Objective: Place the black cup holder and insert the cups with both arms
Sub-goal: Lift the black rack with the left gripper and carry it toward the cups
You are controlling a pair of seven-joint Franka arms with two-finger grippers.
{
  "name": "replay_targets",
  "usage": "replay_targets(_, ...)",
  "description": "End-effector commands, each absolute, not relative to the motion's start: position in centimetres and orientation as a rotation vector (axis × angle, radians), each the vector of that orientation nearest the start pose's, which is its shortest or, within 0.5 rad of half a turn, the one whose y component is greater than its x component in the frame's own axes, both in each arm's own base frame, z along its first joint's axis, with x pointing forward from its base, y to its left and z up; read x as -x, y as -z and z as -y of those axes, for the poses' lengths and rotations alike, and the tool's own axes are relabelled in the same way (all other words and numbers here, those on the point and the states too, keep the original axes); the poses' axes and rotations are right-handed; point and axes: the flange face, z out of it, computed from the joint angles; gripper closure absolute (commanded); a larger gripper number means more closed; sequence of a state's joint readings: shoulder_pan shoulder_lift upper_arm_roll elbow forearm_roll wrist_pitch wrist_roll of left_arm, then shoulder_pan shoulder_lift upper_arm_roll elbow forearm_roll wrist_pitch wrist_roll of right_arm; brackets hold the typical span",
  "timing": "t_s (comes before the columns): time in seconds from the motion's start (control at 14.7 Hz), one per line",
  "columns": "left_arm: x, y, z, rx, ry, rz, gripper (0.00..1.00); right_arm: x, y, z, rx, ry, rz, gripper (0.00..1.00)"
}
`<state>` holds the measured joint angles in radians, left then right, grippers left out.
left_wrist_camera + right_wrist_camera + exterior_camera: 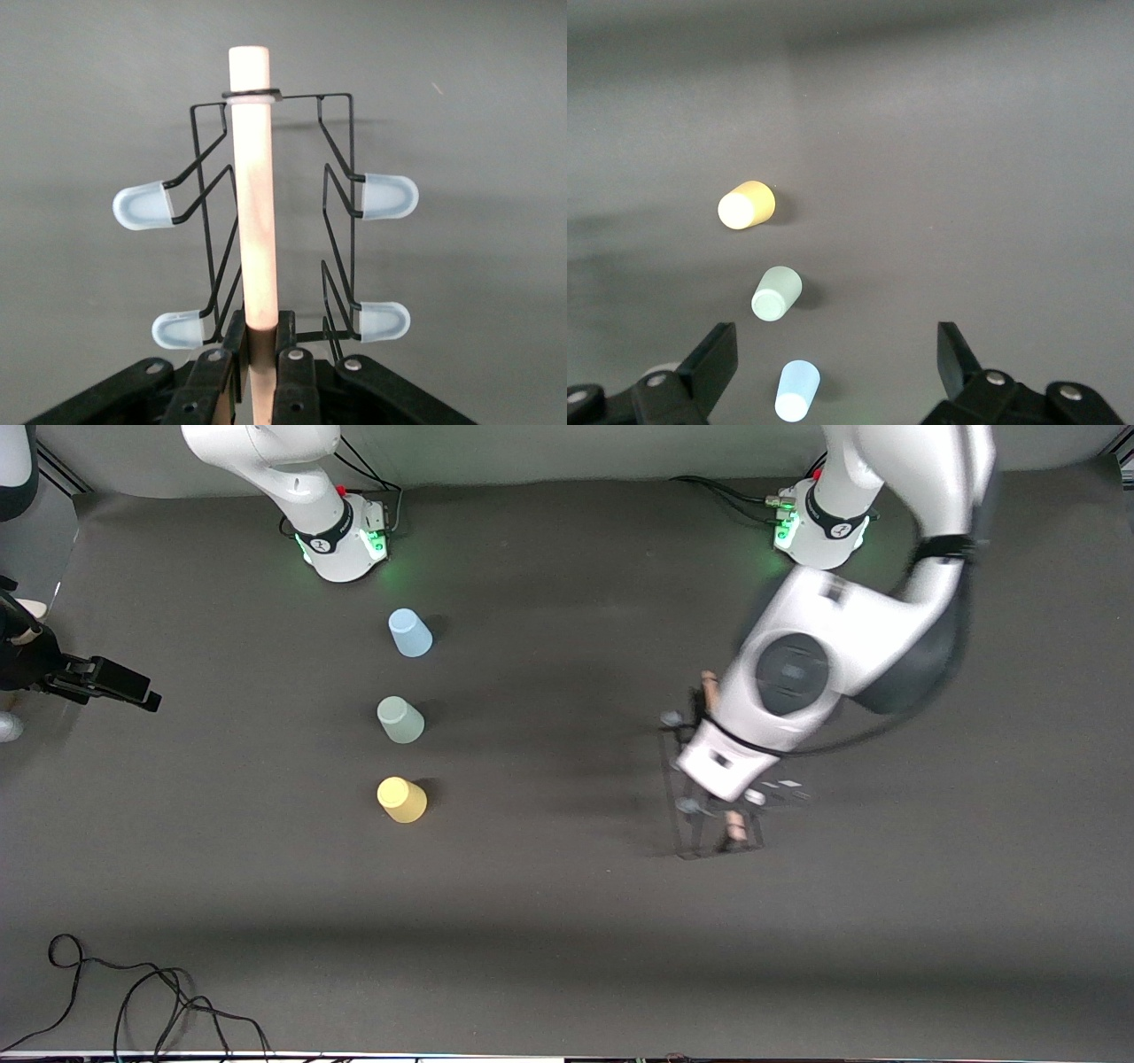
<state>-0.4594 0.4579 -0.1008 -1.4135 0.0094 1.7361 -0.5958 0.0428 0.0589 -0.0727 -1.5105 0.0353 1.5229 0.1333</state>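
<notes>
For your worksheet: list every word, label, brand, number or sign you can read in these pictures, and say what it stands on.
None can be read.
Left arm's base: a dark band with a white mark, too small to read.
Right arm's base: the same kind of band, also unreadable.
Cups and rack: no print shows.

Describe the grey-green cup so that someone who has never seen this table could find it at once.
Start at the right arm's green-lit base; three small cups stand upside down in a row running from it toward the front camera. The grey-green cup is the middle one. The blue cup stands farther from that camera and the yellow cup nearer, so colour and middle place single it out.
</notes>
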Motion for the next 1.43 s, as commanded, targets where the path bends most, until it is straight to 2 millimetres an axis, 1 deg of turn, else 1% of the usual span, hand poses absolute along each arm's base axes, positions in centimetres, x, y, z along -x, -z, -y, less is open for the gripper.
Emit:
replay_targets(0.0,-55.6,-42.2,38.7,3.126,-0.240,0.021,1.00,-56.7,-61.9,1.5,3.113,-0.097,-0.216,0.00)
replay_targets(0.07,-55.0,-41.9,40.5,3.149,-0.236,0.014,1.00,-56.7,-61.9,1.5,3.113,-0.097,-0.216,0.00)
replay_targets(0.2,-55.0,-41.4,42.2,3.211,-0.175,0.032,1.00,-56.7,-61.9,1.5,3.114,-0.097,-0.211,0.00)
replay_targets(0.34,-54.8,-39.1,43.6,3.228,-0.234,0.000,1.00,-56.7,-61.9,1.5,3.114,-0.096,-0.197,0.00)
replay_targets(0.48,-54.0,-36.7,45.3,3.229,-0.289,-0.084,1.00,-56.7,-61.9,1.5,3.114,-0.096,-0.194,0.00)
replay_targets(0.55,-53.5,-36.4,46.1,3.234,-0.298,-0.107,1.00,-56.7,-61.9,1.5,3.114,-0.096,-0.194,0.00)
replay_targets(0.68,-53.0,-36.4,47.3,3.255,-0.273,-0.106,1.00,-56.7,-61.9,1.8,3.114,-0.099,-0.204,0.00)
replay_targets(1.02,-52.7,-36.4,48.0,3.263,-0.267,-0.080,1.00,-56.7,-61.9,1.8,3.114,-0.096,-0.204,0.00)
replay_targets(1.16,-52.3,-35.9,48.6,3.260,-0.278,-0.079,1.00,-56.7,-61.9,1.9,3.114,-0.099,-0.206,0.00)
replay_targets(1.36,-52.3,-35.5,48.6,3.253,-0.287,-0.034,1.00,-56.4,-61.9,1.7,3.114,-0.118,-0.201,0.00)
